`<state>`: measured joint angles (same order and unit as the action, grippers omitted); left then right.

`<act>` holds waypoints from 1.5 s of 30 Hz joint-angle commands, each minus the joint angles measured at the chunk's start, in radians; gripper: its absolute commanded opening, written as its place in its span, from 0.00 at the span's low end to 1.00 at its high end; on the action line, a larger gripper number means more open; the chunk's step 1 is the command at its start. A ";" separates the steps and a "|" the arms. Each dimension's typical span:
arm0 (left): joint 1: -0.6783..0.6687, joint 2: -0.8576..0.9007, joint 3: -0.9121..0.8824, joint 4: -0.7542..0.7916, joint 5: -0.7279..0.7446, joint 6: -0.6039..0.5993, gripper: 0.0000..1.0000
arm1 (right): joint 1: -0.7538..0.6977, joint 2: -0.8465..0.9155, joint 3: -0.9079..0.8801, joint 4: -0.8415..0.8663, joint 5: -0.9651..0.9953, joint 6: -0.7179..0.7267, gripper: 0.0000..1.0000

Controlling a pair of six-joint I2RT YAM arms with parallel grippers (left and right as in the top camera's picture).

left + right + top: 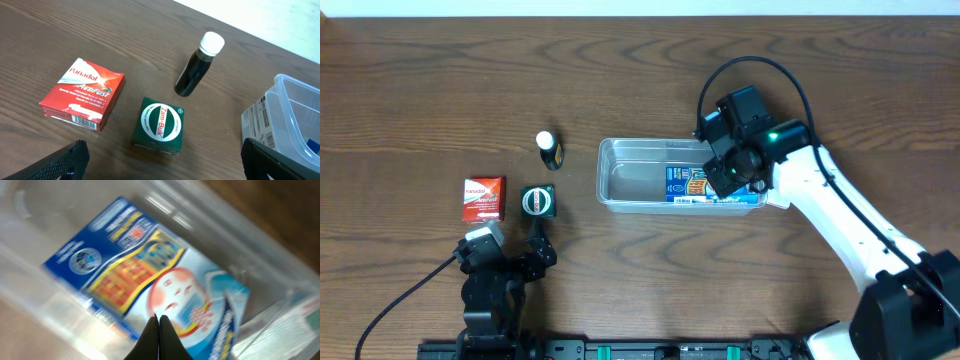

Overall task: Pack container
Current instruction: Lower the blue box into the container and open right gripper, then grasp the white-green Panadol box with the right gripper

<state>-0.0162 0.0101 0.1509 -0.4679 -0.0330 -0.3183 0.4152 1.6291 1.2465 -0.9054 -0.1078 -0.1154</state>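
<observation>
The clear plastic container lies mid-table; its corner shows in the left wrist view. A blue box lies inside it, seen close in the right wrist view. My right gripper is shut and empty, hovering over that box inside the container; overhead it is at the container's right end. My left gripper is open, just in front of a green Zam-Buk box. A red Panadol box and a dark bottle with white cap lie beyond.
In the overhead view the red Panadol box, the green box and the dark bottle sit left of the container. A second, white box leans at the container's end. The left arm is near the front edge.
</observation>
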 commanded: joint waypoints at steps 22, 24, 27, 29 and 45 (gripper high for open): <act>-0.003 -0.004 -0.017 -0.002 -0.004 -0.009 0.98 | 0.002 0.093 -0.130 0.155 -0.004 0.013 0.01; -0.003 -0.004 -0.017 -0.002 -0.004 -0.009 0.98 | 0.001 0.080 -0.120 0.154 0.006 0.013 0.02; -0.003 -0.004 -0.017 -0.002 -0.004 -0.009 0.98 | 0.000 0.034 -0.084 0.141 0.002 0.048 0.06; -0.003 -0.004 -0.017 -0.002 -0.004 -0.009 0.98 | -0.013 -0.027 -0.051 0.120 0.003 0.111 0.13; -0.003 -0.004 -0.017 -0.002 -0.004 -0.009 0.98 | -0.418 -0.278 -0.057 -0.077 0.059 0.415 0.74</act>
<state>-0.0162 0.0105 0.1509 -0.4679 -0.0330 -0.3183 0.0341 1.3190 1.2201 -0.9760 -0.0582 0.2554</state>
